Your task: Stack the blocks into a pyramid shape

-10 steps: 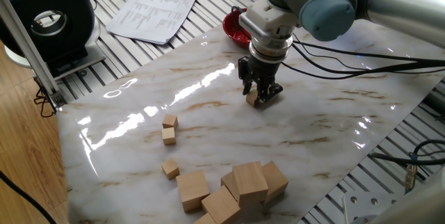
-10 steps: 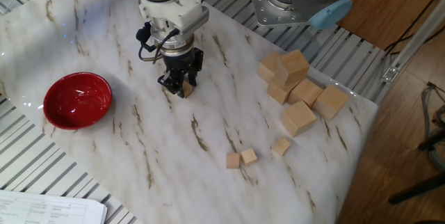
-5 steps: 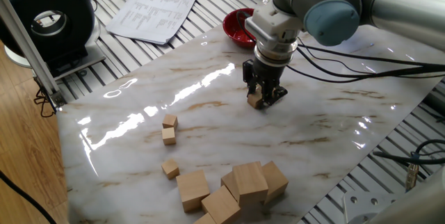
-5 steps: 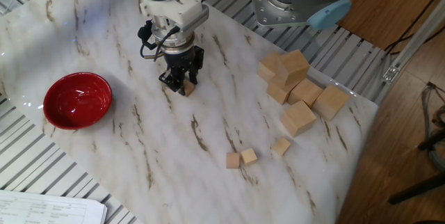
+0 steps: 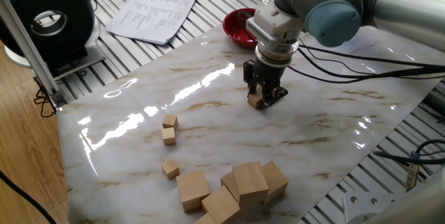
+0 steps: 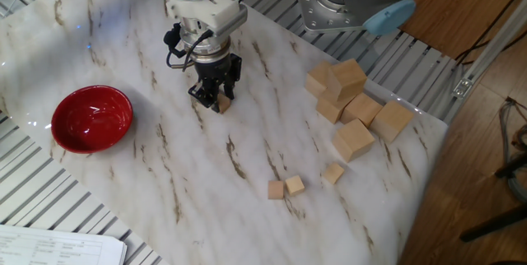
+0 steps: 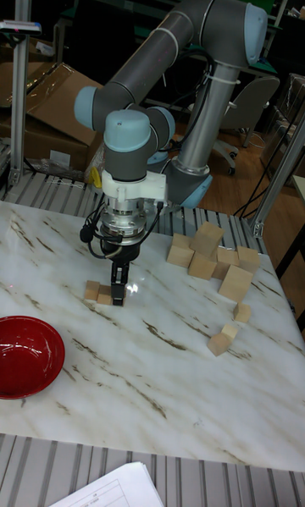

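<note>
My gripper (image 5: 259,99) stands low over the marble table, fingers pointing down and shut on a small tan block (image 5: 255,101). From the other side the same block (image 6: 221,104) shows at the fingertips of the gripper (image 6: 212,99). In the tall view the gripper (image 7: 118,293) has one small block (image 7: 105,296) against its fingers and a second (image 7: 91,290) just beside that one. Three more small blocks lie loose far from the gripper: a touching pair (image 5: 169,129) and a single one (image 5: 170,168). They also show as the pair (image 6: 285,188) and the single (image 6: 333,173).
A heap of much larger wooden cubes (image 5: 236,186) (image 6: 350,100) (image 7: 212,257) sits at the table's edge. A red bowl (image 5: 236,28) (image 6: 92,118) (image 7: 25,356) stands near the gripper. Papers (image 5: 153,8) and a black reel (image 5: 45,19) lie off the table.
The gripper shifted slightly along the table with the small block between its fingers, then held still. The loose blocks, the large cubes and the bowl have not moved.
</note>
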`<state>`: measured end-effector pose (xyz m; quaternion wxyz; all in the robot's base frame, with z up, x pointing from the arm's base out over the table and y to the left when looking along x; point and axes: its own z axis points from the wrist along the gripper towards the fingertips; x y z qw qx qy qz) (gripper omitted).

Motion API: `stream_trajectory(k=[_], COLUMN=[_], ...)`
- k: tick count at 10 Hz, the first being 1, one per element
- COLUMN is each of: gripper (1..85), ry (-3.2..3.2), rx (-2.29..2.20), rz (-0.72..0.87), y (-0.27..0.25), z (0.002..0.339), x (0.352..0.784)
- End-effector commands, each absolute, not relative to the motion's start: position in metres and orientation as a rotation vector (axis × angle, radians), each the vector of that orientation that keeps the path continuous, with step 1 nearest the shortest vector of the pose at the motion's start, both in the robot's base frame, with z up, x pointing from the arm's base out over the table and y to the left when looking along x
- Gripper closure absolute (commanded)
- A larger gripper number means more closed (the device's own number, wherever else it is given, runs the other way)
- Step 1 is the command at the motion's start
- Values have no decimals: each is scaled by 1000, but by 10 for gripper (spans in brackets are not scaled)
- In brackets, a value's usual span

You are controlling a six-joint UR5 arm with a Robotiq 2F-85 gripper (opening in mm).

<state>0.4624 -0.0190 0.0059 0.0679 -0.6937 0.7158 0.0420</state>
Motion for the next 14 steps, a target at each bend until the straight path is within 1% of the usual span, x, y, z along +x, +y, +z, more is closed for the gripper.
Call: stream_trajectory(k=[1,7,9,10,14], gripper=[400,403,403,403,400], ry=[2150,2154,2169,2182,2173], rx=[-2068,-2043,-2023,-1996,-2012], rz=[122,104,132,177,162], y=[-14,-13,-11,-6,-10], z=[11,11,10,10,10], x=[474,480,475,468,465])
